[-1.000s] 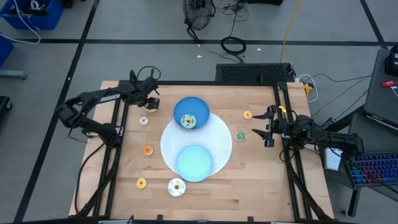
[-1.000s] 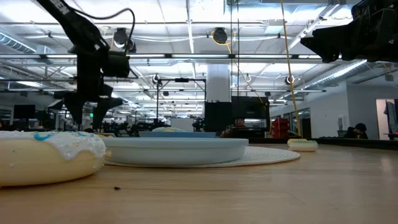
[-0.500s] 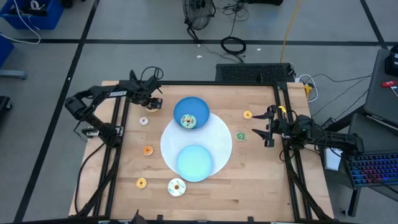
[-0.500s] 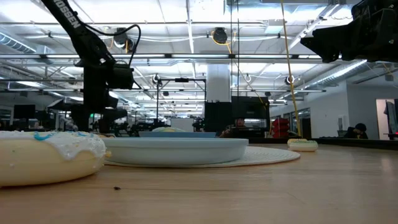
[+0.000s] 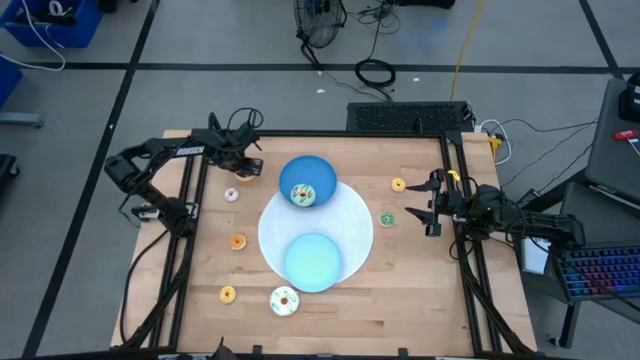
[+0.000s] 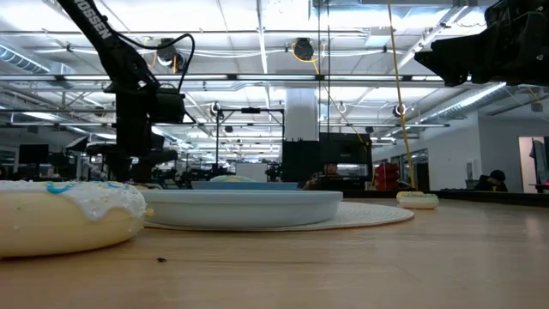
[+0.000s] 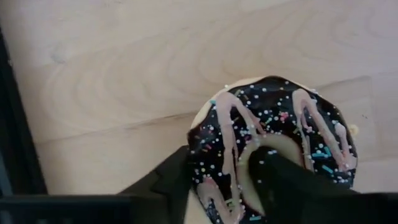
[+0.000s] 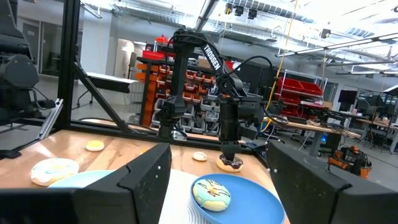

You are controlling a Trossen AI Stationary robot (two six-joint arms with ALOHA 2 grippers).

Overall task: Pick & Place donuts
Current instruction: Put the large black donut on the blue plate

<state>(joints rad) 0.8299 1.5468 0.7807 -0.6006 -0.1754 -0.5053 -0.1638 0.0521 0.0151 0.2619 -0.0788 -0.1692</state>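
The chocolate-sprinkled donut (image 7: pixel 273 143), with pink drizzle, lies flat on the wood near the table's far-left corner. My left gripper (image 5: pixel 245 164) stands over it, pointing down, shut on it. A teal donut (image 5: pixel 303 194) lies on the far blue plate (image 5: pixel 322 167). The white-frosted donut (image 5: pixel 284 300) rests on the table near the near edge. Tiny rings lie scattered on the wood: one pale (image 5: pixel 231 194), one orange (image 5: pixel 237 241), one yellow (image 5: pixel 227 294), another yellow (image 5: pixel 398 184), one green (image 5: pixel 387 218). My right gripper (image 5: pixel 432 207) waits open at the right edge. My left gripper comes at the chocolate donut from above, pointing down. One finger (image 7: pixel 277 177) is inside the ring's hole and the other (image 7: pixel 171 183) is outside; the ring's wall (image 7: pixel 217 165) is pinched between them. The donut lies flat on the table.
A white round mat (image 5: pixel 350 225) covers the table's middle, with a second, pale blue plate (image 5: pixel 313 258) on its near part. Black frame rails (image 5: pixel 190 230) run along both sides of the table. Bare wood lies between the mat and the rails.
My left gripper has come down onto the chocolate donut near the far-left corner, its elbow swinging in toward the table. For the last half second it has kept still. The donut has stayed in its place.
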